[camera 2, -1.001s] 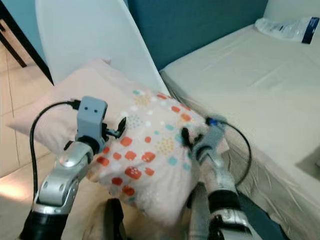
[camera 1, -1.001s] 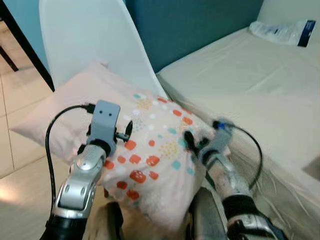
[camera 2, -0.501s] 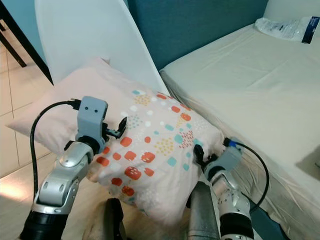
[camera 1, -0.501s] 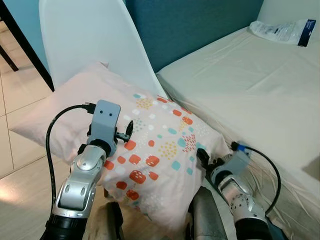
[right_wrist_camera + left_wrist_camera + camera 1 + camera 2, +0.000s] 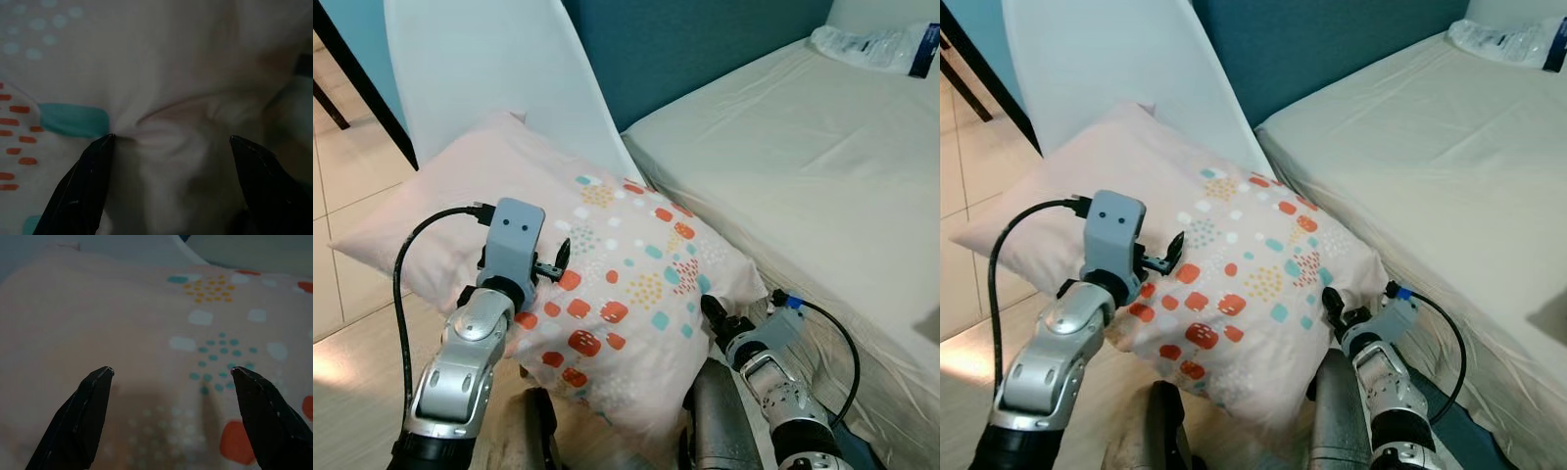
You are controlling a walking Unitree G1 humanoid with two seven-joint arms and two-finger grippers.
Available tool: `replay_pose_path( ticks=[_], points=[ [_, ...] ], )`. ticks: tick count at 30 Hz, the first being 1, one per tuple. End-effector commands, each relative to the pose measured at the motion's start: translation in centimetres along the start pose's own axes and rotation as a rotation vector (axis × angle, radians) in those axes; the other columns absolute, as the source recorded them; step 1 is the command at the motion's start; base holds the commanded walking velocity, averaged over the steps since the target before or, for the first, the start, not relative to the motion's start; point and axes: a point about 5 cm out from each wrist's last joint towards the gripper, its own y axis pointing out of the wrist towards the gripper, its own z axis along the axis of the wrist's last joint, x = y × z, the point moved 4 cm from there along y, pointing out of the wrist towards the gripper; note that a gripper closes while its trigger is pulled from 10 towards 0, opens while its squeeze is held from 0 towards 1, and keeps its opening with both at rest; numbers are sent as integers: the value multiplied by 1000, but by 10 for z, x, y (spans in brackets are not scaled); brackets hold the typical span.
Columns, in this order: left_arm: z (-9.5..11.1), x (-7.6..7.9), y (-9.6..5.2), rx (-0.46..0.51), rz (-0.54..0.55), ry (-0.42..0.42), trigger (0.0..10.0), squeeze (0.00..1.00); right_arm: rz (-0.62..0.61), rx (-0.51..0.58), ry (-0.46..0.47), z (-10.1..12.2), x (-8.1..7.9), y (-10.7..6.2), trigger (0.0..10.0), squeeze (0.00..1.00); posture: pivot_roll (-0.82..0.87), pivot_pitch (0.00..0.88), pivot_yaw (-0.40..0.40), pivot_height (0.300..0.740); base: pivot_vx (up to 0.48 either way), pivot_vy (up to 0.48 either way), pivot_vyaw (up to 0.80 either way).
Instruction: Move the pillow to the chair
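Already the spotted pillow (image 5: 578,245) lay on the white chair (image 5: 489,69) beside the bed (image 5: 822,166). Both the left gripper (image 5: 171,377) and right gripper (image 5: 171,142) had jaws wide, holding nothing; the right one was still working at the pillow's edge.

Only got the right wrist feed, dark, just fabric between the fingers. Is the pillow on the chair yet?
Observer: The pink pillow with orange and teal spots lies across the seat of the white plastic chair, leaning on its backrest.
Operator: Is the right tool holding it?
Observer: No. The right tool is open at the pillow's lower corner, beside the beige bed.
Operator: And the left one?
Observer: The left tool is open too, its fingers spread just over the pillow's top face.
Operator: Does the pillow fit on the seat?
Observer: Not wholly; the corner nearest the robot hangs past the seat's front edge.
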Motion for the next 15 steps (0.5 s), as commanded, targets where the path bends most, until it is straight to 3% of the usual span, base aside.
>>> replay_pose_path(
  ticks=[1, 5, 15],
  points=[
    [-7, -4, -5, -30, 4, 10, 10000, 0, 3, -26, 39, -13, 4, -2, 10000, 0, 24, 357, 83, 571, 0, 0, 0],
    [-5, -7, -12, -37, 5, 24, 10000, 0, 81, -17, 122, -10, -4, 3, 10000, 0, 50, 393, 87, 571, 0, 0, 0],
    [1, -12, -22, -42, 21, 23, 10000, 0, 91, -49, 87, -15, -10, 10, 10000, 0, 74, 428, 81, 571, 0, 0, 0]
  ],
)
